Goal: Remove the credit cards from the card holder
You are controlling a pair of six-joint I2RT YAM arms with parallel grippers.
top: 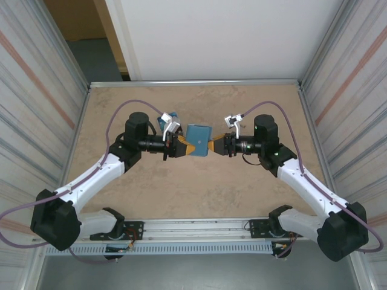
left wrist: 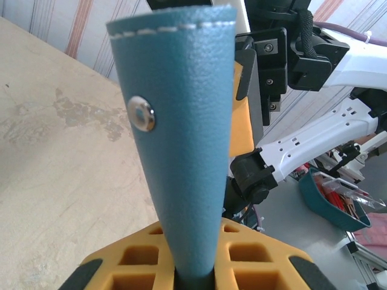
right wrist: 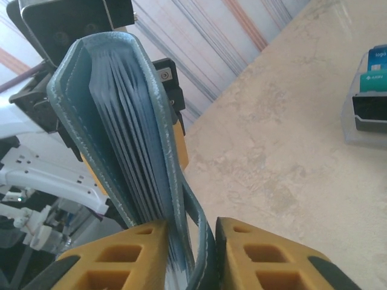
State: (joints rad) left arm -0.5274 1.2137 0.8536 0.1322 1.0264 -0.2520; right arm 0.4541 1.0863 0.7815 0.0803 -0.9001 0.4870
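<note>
Hanging above the table (top: 199,199), the card holder (top: 198,140) spans the gap between the two grippers. The left gripper (top: 181,147) is clamped on one end, which stands straight out ahead of its fingers. The right gripper (top: 214,145) is closing on the opposite, open edge, its yellow fingers (right wrist: 260,260) close against the teal walls. Off to the right gripper's right, a clear box (right wrist: 363,115) on the table holds credit cards (right wrist: 375,69).
</note>
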